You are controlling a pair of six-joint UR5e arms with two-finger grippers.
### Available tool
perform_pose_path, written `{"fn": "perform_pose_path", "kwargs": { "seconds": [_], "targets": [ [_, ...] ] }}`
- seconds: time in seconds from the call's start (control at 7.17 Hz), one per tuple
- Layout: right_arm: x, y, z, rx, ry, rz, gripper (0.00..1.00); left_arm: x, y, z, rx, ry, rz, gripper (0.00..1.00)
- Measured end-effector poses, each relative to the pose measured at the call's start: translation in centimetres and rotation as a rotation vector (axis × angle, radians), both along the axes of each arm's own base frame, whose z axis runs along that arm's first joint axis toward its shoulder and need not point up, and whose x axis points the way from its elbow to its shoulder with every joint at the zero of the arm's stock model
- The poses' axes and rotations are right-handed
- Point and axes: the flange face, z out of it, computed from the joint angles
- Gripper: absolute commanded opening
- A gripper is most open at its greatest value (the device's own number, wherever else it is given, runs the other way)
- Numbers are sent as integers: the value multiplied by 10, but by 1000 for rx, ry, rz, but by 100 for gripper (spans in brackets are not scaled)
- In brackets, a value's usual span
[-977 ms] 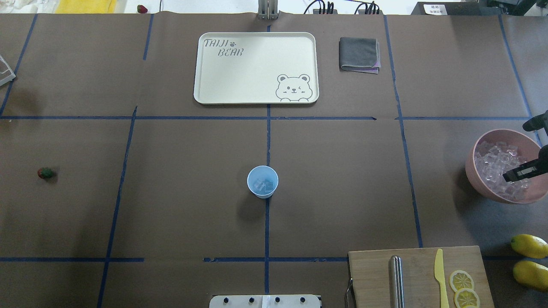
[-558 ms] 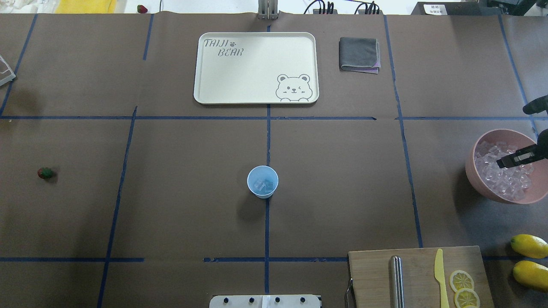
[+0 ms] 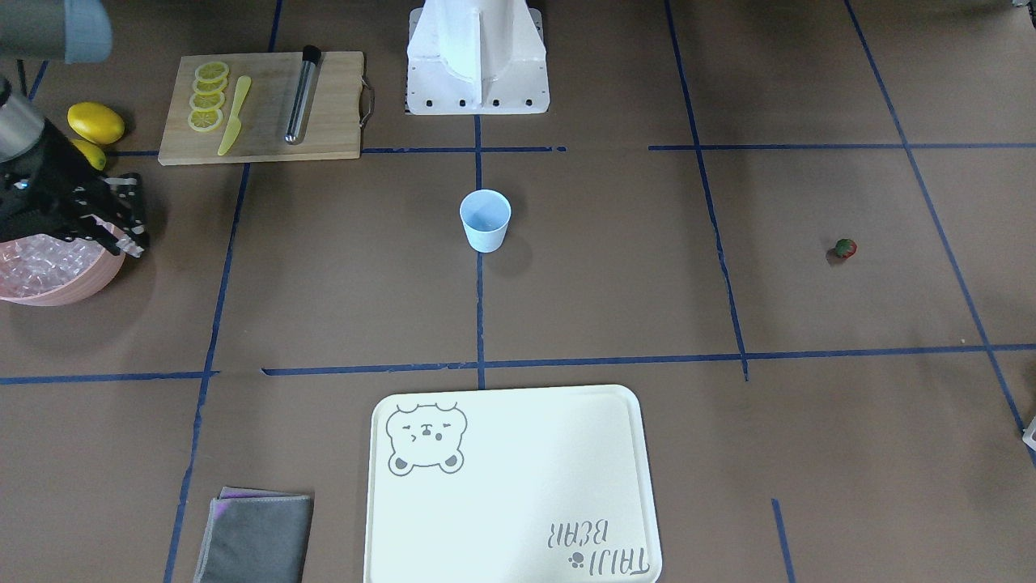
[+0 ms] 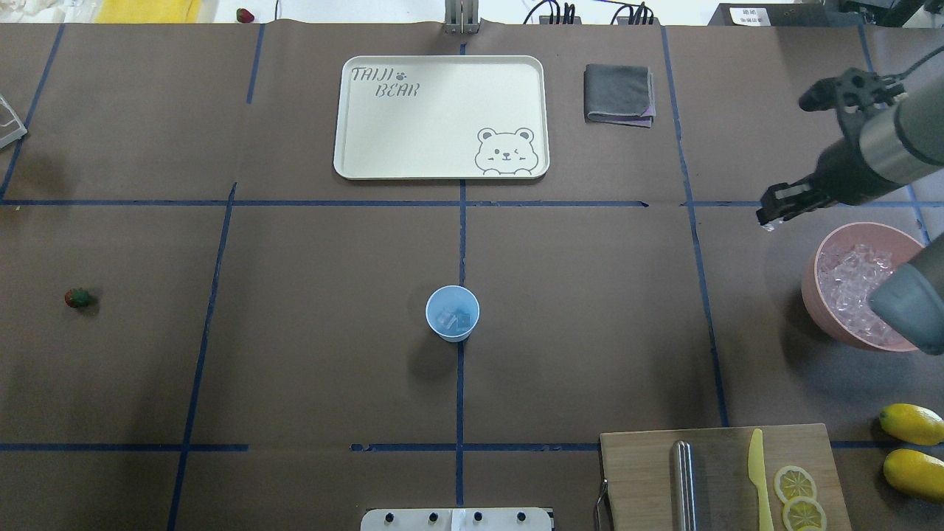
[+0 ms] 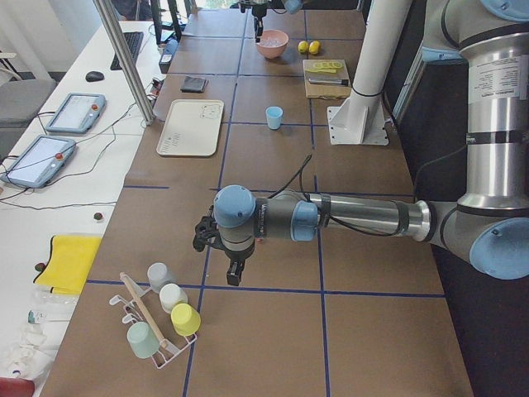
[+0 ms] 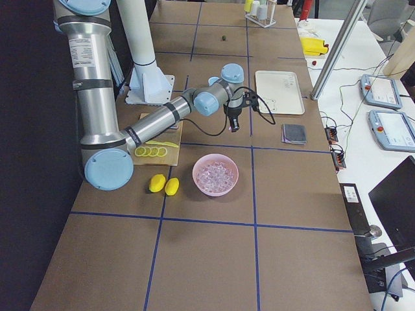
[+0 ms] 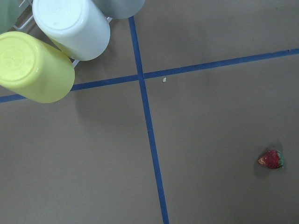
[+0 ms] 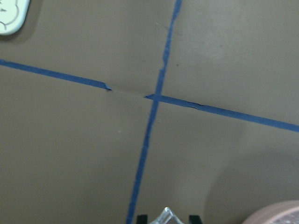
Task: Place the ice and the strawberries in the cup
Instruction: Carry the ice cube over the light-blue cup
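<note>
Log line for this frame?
right fingers: shut on ice, outside bowl | cup: ice inside | strawberry: on table | left fingers: state unclear

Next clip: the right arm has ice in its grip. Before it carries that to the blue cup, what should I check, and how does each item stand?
1. Ice cube held between the fingertips of the right pincer: ok.
2. Right pincer clear of the pink bowl: ok, it is beside the rim, over the table.
3. Cup upright with its mouth open: ok, some ice inside.
4. Way to the cup free: ok, only bare table between them.
5. Strawberry in the cup: not ok, it lies on the table far off.
6. Left pincer open or shut: cannot tell, side view only.
</note>
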Motion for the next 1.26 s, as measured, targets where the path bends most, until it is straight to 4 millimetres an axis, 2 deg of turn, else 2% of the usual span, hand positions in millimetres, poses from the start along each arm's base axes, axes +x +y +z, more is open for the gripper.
{"fn": "perform_pose_path", "kwargs": {
  "seconds": [0.28, 0.42, 0.56, 0.98, 1.12, 1.26],
  "targets": [
    [-84, 3, -83, -9, -11, -31, 0, 0, -3, 1, -2, 0, 0, 100],
    [-118, 10, -121, -21, -4, -32, 0, 0, -4, 1, -2, 0, -1, 100],
    [-151, 19, -151, -26, 6, -24, 0, 0, -4, 1, -2, 0, -1, 100],
    [-267, 37, -225, -50, 39, 67, 0, 0, -4, 1, -3, 0, -1, 100],
    [-295, 47, -246, -60, 39, 92, 0, 0, -4, 2, -4, 0, 0, 100],
    [-314, 61, -256, -58, 42, 101, 0, 1, -4, 2, -4, 0, 0, 100]
  ]
}}
